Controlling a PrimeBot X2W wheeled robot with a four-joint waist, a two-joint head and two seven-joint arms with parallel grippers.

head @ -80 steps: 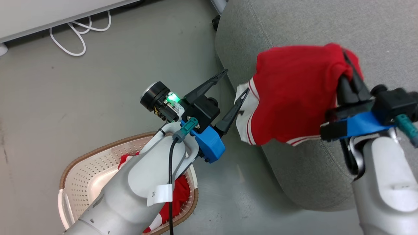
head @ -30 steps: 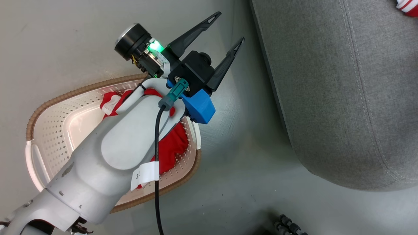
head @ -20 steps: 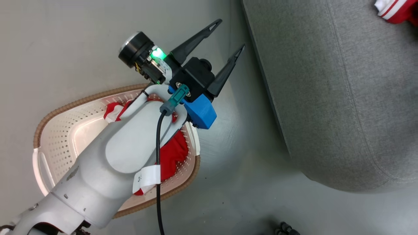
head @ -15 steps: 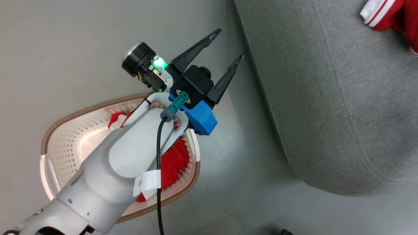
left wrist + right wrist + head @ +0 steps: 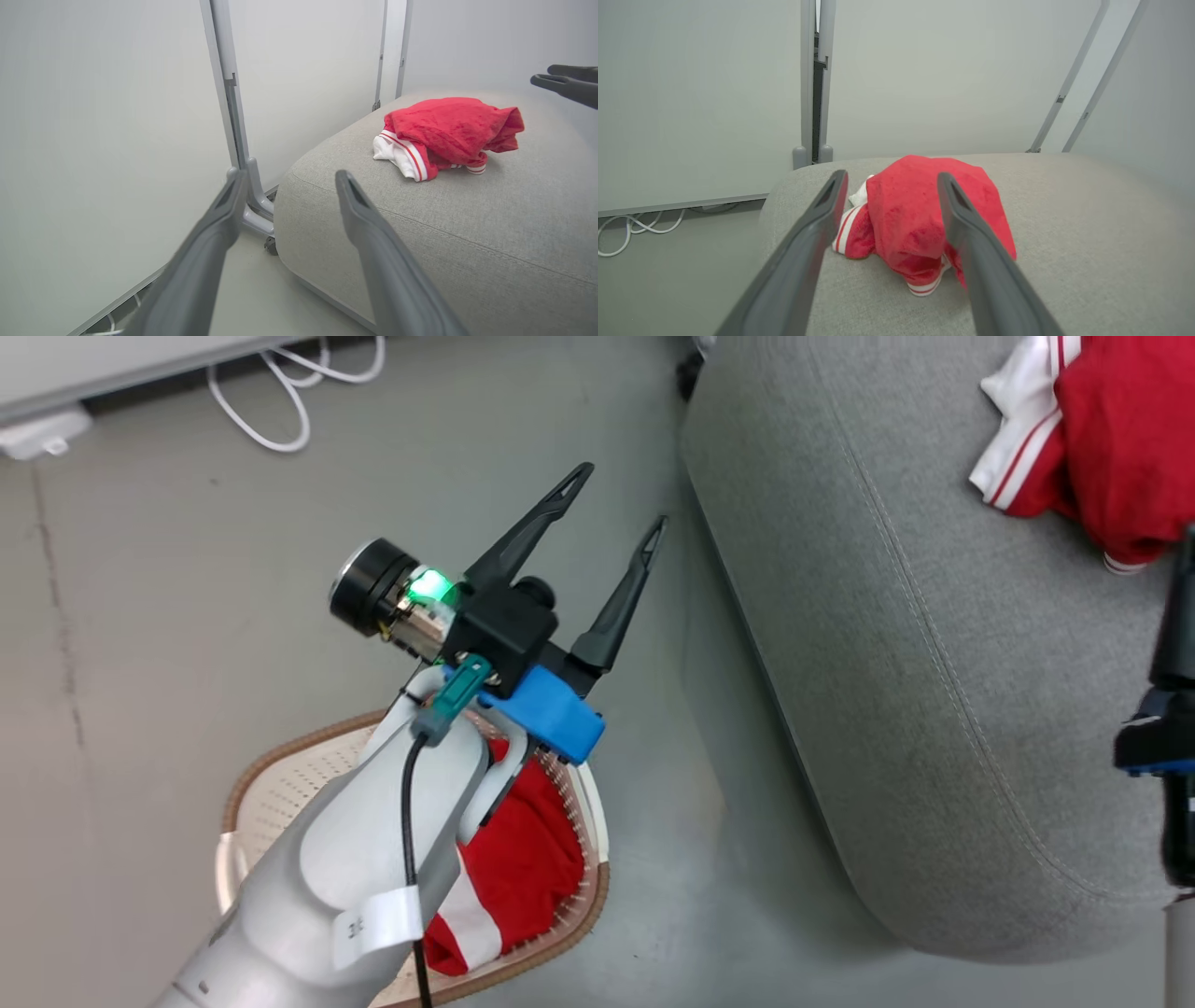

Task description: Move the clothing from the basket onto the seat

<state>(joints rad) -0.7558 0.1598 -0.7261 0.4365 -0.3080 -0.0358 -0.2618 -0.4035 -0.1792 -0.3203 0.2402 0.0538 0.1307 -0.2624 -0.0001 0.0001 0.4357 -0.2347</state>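
On the grey seat [image 5: 934,616], crumpled red clothing [image 5: 1111,457] shows white striped trim.

Seats: one grey seat [image 5: 934,663].
Baskets: one basket [image 5: 280,793], cream with a brown rim.
Red garments: two, namely the garment on the seat [image 5: 1111,439] and the garment in the basket [image 5: 523,868].
Grippers: two, the left gripper [image 5: 621,497] and the right gripper [image 5: 892,176].
Fingers [image 5: 532,527]: two dark ones on each gripper, four altogether.
White cables [image 5: 280,401]: one looped bundle on the floor [image 5: 187,616]; its strands cannot be counted.
Green lights: one green light [image 5: 428,586].
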